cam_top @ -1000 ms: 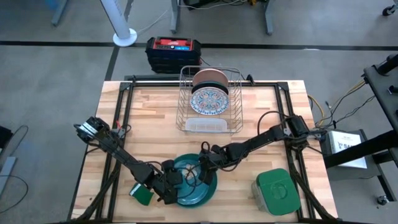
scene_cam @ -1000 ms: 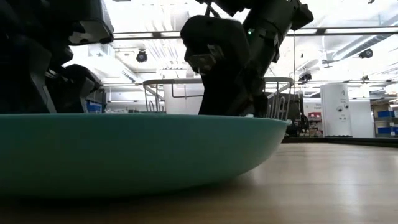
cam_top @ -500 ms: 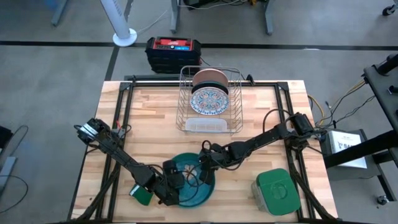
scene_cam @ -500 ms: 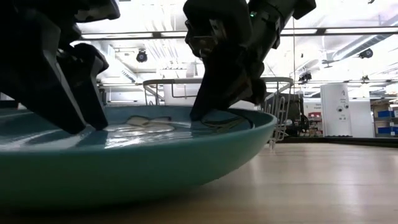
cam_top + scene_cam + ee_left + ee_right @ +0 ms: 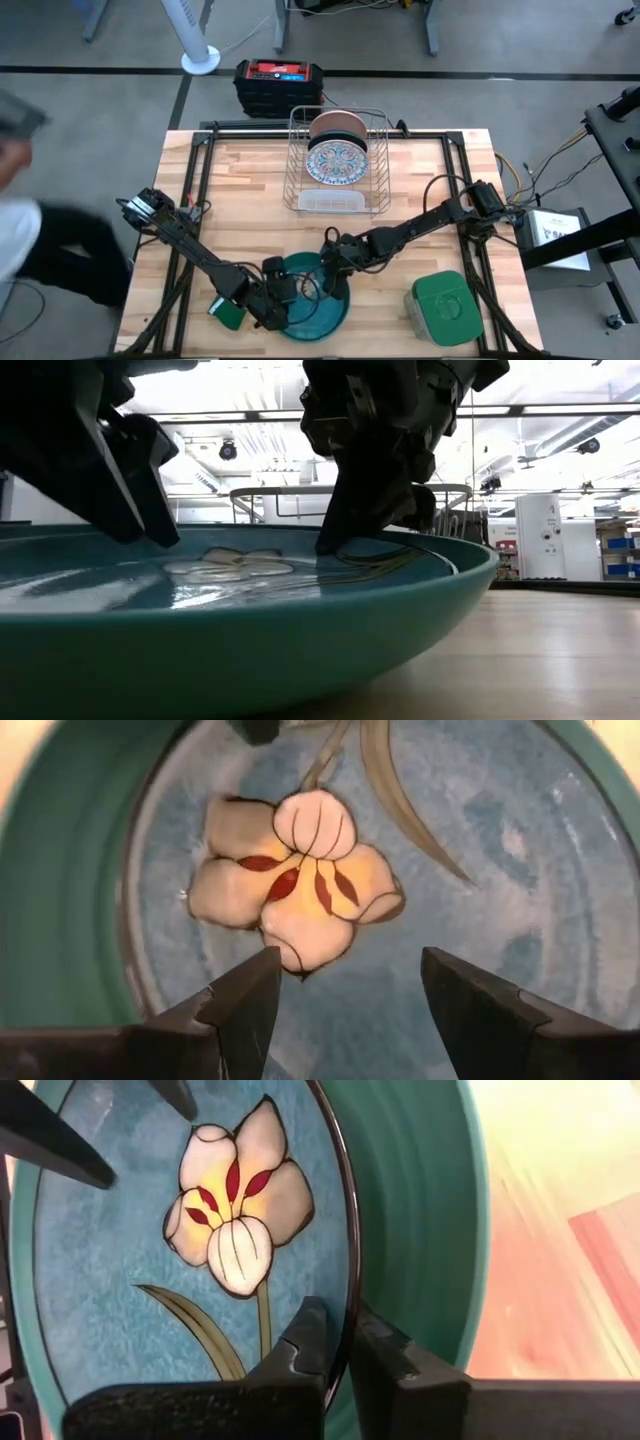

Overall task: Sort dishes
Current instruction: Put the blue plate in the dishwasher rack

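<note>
We see a wooden table [image 5: 250, 200] with a wire dish rack [image 5: 338, 160] at its far edge holding three plates. Near the front edge lies the teal-green plate [image 5: 318, 308]. The right gripper [image 5: 338, 1342] is clenched on its rim; the left gripper [image 5: 345, 982] hangs spread above its painted flower.

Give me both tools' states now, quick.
Left tool: open, hovering over the teal-green plate, holding nothing.
Right tool: shut on the teal-green plate's rim.
</note>
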`<state>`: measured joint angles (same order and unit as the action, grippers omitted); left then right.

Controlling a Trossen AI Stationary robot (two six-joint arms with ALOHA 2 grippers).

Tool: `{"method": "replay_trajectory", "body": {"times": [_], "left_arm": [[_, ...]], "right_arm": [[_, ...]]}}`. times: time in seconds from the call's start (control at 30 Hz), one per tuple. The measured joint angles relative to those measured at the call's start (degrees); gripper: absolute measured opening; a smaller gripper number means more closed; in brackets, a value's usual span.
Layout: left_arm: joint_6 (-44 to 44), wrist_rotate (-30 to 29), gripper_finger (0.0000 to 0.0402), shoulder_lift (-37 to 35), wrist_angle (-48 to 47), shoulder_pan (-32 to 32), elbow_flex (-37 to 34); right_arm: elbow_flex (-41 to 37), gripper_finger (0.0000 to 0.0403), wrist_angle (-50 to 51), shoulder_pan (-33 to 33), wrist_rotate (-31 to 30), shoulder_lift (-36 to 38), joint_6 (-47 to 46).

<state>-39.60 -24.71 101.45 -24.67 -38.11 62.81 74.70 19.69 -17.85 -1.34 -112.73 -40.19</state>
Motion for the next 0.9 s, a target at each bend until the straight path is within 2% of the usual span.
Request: {"method": "replay_trajectory", "body": {"times": [0.07,0.23,0.9], "left_arm": [[-0.4,0.4,0.0231,-0.1,-0.8,0.0,0.2],[-2.8,6.0,0.0231,0.4,-1.5,-0.1,-1.0],[-7.4,9.8,0.0231,2.4,0.2,-0.1,-2.1]], "right_arm": [[0.0,0.0015,0.1,0.0,-0.1,0.0,-0.1],[-0.1,0.0017,0.3,0.2,-0.6,0.0,-1.0],[-0.2,0.0093,-0.1,0.2,-2.0,-0.2,-1.1]]}}
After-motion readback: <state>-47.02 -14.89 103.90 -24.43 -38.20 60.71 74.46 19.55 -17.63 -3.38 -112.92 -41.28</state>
